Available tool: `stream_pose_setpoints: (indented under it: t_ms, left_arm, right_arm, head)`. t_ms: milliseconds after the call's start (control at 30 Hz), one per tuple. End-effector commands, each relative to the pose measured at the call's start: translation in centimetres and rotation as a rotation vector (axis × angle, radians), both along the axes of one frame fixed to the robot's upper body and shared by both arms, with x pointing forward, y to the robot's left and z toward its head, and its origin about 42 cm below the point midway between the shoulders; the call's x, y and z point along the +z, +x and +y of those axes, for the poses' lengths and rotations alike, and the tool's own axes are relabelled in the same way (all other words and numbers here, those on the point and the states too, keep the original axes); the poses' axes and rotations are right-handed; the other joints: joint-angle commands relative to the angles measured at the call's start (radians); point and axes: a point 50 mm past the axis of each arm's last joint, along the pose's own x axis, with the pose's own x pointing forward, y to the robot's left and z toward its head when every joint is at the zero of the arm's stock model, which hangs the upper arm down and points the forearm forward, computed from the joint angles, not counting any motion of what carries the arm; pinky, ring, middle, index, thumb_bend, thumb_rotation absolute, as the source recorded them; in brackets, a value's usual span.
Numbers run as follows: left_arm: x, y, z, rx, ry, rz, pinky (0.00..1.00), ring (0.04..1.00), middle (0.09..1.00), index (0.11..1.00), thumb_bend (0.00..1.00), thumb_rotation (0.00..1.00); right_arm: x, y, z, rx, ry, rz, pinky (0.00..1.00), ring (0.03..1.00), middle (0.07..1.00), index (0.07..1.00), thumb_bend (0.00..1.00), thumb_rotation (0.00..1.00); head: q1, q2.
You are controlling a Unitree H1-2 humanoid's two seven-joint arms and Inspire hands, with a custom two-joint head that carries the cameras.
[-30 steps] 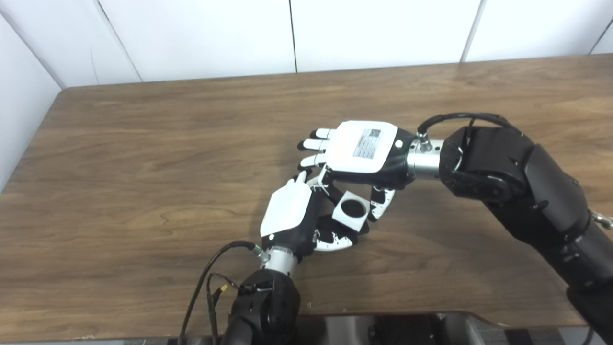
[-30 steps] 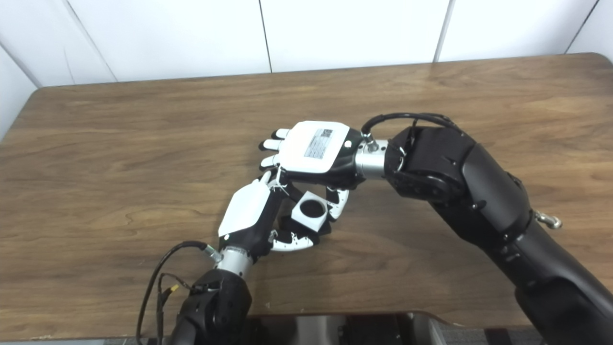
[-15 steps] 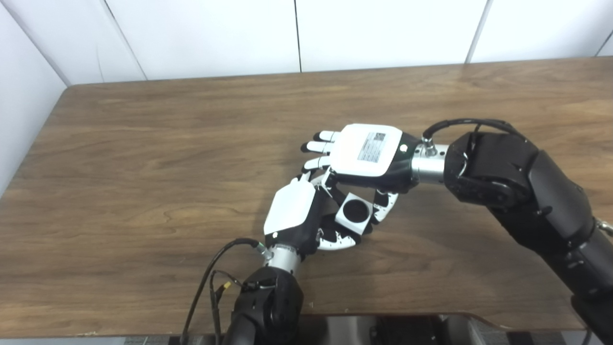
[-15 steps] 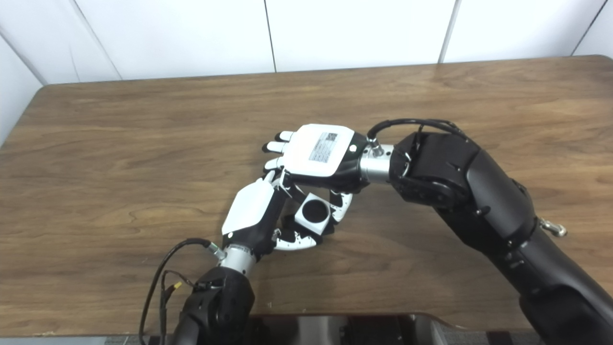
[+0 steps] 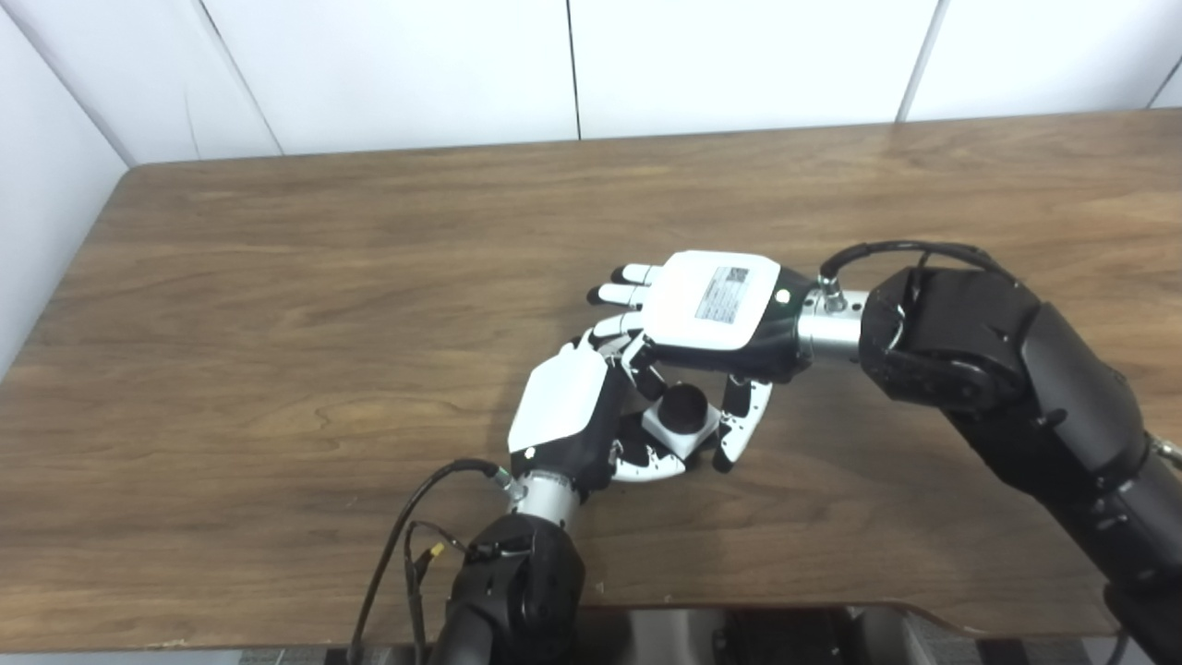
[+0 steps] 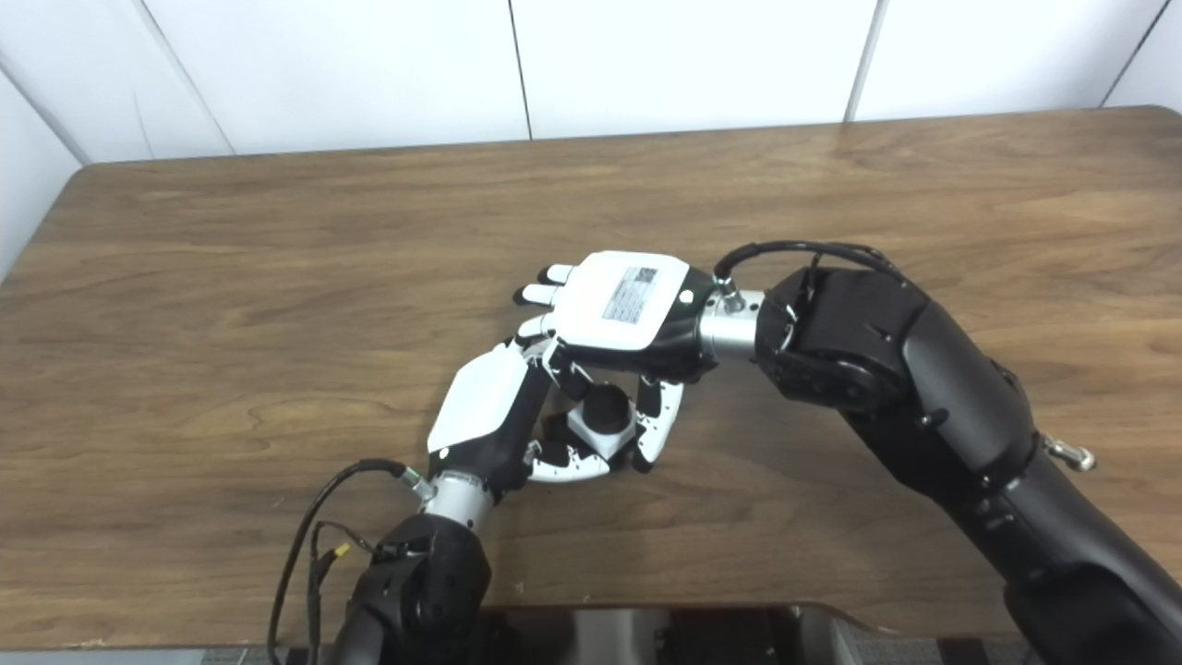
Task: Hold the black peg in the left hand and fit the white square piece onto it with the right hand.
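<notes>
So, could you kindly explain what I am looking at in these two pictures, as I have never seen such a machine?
These are two cameras side by side on a humanoid robot's head, looking down at a wooden table; both show the same scene. The two black arms entering from the bottom end in white-backed hands. The left robot hand grips a white square piece, with a black peg sitting in it. The right robot hand reaches over from above, its fingers and thumb beside the piece; whether it grips it is hidden. I see nothing else lying on the table.
</notes>
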Motion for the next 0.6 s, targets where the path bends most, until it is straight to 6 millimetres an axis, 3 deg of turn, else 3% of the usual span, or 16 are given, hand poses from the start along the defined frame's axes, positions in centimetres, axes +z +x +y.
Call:
stream_pose_setpoints:
  t_ms: [0, 100, 133, 267, 567]
  left_arm:
    - [-1.07, -0.41, -0.37, 0.001, 0.033, 0.037, 1.0, 1.0, 0.893, 0.49, 0.51, 0.09]
    - [-1.07, -0.46, -0.3, 0.0, 0.044, 0.036, 1.0, 1.0, 0.896, 0.491, 0.51, 0.09]
    - [-1.05, -0.49, -0.28, -0.001, 0.048, 0.034, 1.0, 1.0, 0.897, 0.545, 0.65, 0.24]
    - [-1.03, -0.57, -0.2, -0.004, 0.066, 0.027, 1.0, 1.0, 0.897, 0.628, 0.77, 0.38]
    - [-1.11, -0.56, -0.15, -0.004, 0.095, 0.018, 0.99, 1.0, 0.892, 0.683, 0.81, 0.43]
  right_arm:
    - [1.8, 0.76, -0.23, -0.014, 0.02, -0.047, 1.0, 1.0, 0.907, 0.609, 0.99, 0.42]
    - [1.89, 0.83, -0.29, -0.017, 0.019, -0.048, 1.0, 1.0, 0.907, 0.608, 0.99, 0.42]
    - [1.93, 0.86, -0.32, -0.02, 0.021, -0.047, 1.0, 1.0, 0.906, 0.606, 0.99, 0.42]
    - [1.96, 0.97, -0.4, -0.028, 0.031, -0.046, 1.0, 1.0, 0.902, 0.595, 0.99, 0.41]
    - [2.21, 1.18, -0.64, -0.046, 0.031, -0.048, 1.0, 1.0, 0.904, 0.596, 0.97, 0.41]
  head:
    - [0.0, 0.0]
    - [0.003, 0.002]
    - [0.002, 0.003]
    - [0.003, 0.003]
    - [0.005, 0.005]
